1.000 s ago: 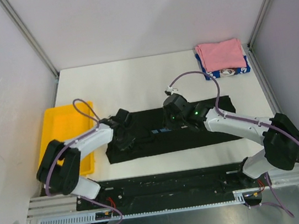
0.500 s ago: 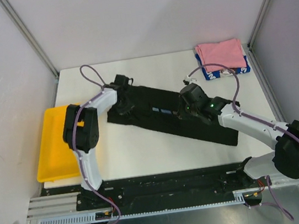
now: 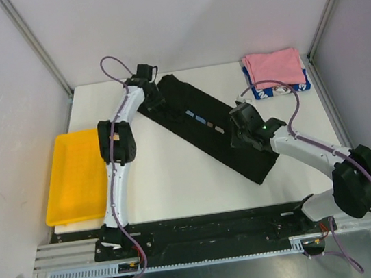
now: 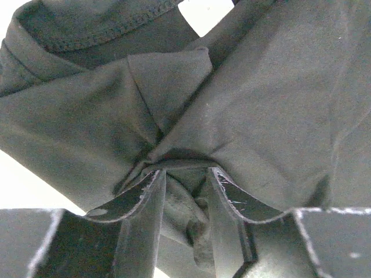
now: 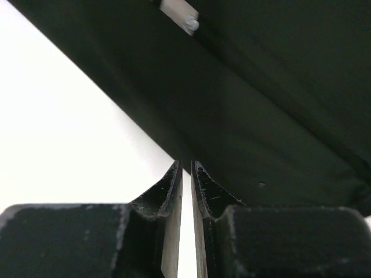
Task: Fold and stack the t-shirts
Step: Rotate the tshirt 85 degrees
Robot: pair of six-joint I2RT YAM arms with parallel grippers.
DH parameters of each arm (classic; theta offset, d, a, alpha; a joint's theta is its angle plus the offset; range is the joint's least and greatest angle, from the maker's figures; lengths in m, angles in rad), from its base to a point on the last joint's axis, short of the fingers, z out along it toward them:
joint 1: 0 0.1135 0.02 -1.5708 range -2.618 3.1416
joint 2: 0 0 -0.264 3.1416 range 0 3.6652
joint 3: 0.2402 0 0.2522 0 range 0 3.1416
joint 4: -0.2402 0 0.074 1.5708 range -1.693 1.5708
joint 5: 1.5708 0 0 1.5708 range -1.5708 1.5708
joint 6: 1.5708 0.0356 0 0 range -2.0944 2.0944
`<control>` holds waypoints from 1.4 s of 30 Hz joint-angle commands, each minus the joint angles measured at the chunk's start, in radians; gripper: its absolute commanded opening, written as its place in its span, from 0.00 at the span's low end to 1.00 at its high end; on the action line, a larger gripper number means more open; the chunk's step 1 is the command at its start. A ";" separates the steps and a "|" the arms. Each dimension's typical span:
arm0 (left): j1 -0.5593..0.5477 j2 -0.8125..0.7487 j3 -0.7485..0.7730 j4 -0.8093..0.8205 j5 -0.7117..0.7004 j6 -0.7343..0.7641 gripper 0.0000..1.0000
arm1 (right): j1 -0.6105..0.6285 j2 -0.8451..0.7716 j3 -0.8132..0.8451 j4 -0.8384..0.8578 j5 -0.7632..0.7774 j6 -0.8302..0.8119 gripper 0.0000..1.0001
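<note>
The black t-shirt (image 3: pixel 206 128) lies folded into a long strip, running diagonally from the back left to the front right of the white table (image 3: pixel 178 181), with a bit of its print on top. My left gripper (image 3: pixel 152 101) is opening at the strip's far end; in the left wrist view the gripper's parted fingers are at a bunch of black cloth (image 4: pixel 261 87). My right gripper (image 3: pixel 238 131) is shut and empty above the strip's right edge; in the right wrist view the gripper (image 5: pixel 186 166) is above the thin cloth edge (image 5: pixel 261 104). The pink t-shirt (image 3: pixel 272 68) lies folded on the blue-and-white t-shirt (image 3: pixel 282 89) at the back right.
The yellow tray (image 3: pixel 76 175) sits at the table's left edge. Metal frame posts and pale walls close in the left, right and back sides. The left arm (image 3: pixel 114 149) reaches far back along the table's left side.
The black strip swung from lying level near the front to a diagonal. My left gripper carried its end far back. My right gripper moved right, empty, above the other part.
</note>
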 commanded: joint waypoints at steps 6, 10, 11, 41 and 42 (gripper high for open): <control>0.082 0.109 0.166 -0.028 0.111 0.034 0.55 | 0.004 0.013 -0.093 -0.041 0.020 -0.027 0.17; 0.088 0.059 0.152 -0.010 0.155 0.062 0.65 | 0.007 0.007 -0.168 -0.022 -0.018 -0.007 0.23; 0.090 0.042 0.146 -0.005 0.169 0.067 0.68 | 0.010 0.004 -0.182 -0.018 -0.021 0.000 0.24; 0.107 -0.361 -0.172 0.044 0.273 0.071 0.70 | 0.134 -0.045 -0.299 -0.061 0.081 0.075 0.29; 0.106 -0.374 -0.191 0.044 0.278 0.073 0.70 | 0.141 -0.042 -0.298 -0.064 0.083 0.076 0.29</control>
